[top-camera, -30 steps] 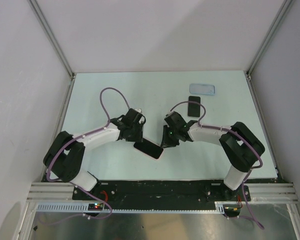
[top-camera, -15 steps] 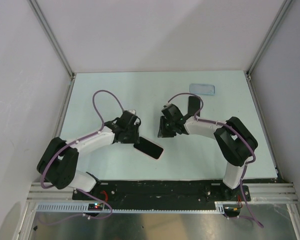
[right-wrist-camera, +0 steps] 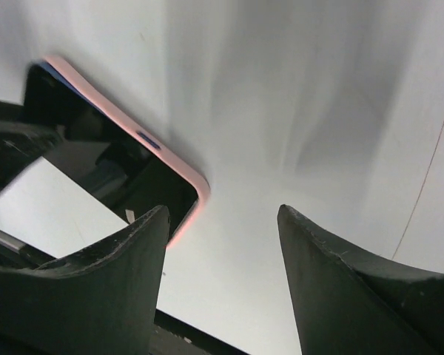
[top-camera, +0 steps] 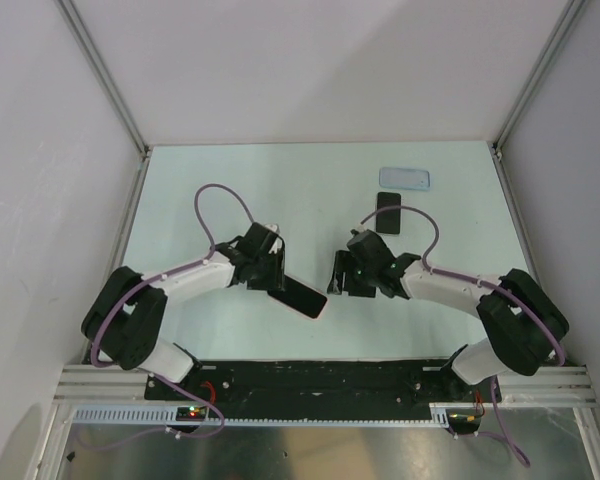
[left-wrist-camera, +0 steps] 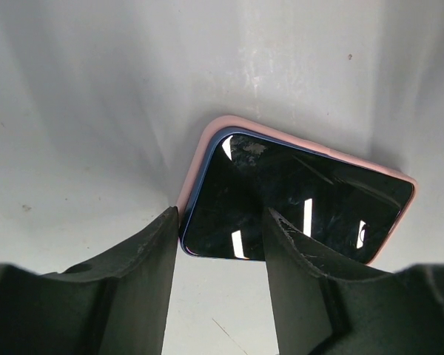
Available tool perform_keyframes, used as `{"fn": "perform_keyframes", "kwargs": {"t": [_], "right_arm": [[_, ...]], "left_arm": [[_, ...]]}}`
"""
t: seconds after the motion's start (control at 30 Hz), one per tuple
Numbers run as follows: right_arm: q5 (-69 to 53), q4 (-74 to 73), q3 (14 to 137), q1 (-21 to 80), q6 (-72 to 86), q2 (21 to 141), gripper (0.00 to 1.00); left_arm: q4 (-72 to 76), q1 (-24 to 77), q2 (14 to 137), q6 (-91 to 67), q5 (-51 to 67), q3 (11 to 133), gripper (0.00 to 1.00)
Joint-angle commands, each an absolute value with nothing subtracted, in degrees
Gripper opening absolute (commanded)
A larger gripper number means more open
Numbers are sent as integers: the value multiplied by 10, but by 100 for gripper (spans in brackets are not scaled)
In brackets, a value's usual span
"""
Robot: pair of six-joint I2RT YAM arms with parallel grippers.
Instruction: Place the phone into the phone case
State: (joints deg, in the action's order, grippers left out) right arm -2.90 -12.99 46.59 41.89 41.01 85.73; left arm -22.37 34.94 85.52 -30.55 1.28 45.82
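Observation:
The black phone lies flat at the back right of the table. The light-blue phone case lies just beyond it, apart from it. Neither shows in the wrist views. My left gripper is open, its fingers straddling the near corner of a pink-rimmed slab without holding it. My right gripper is open and empty, low over bare table just right of the slab's far end. In the right wrist view, the gripper has the slab at the upper left.
The pink-rimmed slab lies face up at the table's front centre, between the two grippers. The right forearm stretches toward the front right, in front of the phone. White walls enclose the table.
The right arm has swung back toward the front. The left gripper has shifted slightly toward the slab.

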Motion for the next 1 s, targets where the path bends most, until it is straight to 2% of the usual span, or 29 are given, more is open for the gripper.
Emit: {"fn": "perform_keyframes", "kwargs": {"t": [0.0,0.4,0.6,0.97], "right_arm": [[-29,-96,426,445,455,828,67],[-13,-79,416,461,474,841,66],[13,-93,415,464,470,845,61],[18,-97,415,465,466,850,57]], "left_arm": [[-204,373,828,-339,24,445,53],[-204,456,790,-476,-36,416,51],[-235,459,771,-448,-76,425,48],[-259,456,763,-422,-94,421,37]]}}
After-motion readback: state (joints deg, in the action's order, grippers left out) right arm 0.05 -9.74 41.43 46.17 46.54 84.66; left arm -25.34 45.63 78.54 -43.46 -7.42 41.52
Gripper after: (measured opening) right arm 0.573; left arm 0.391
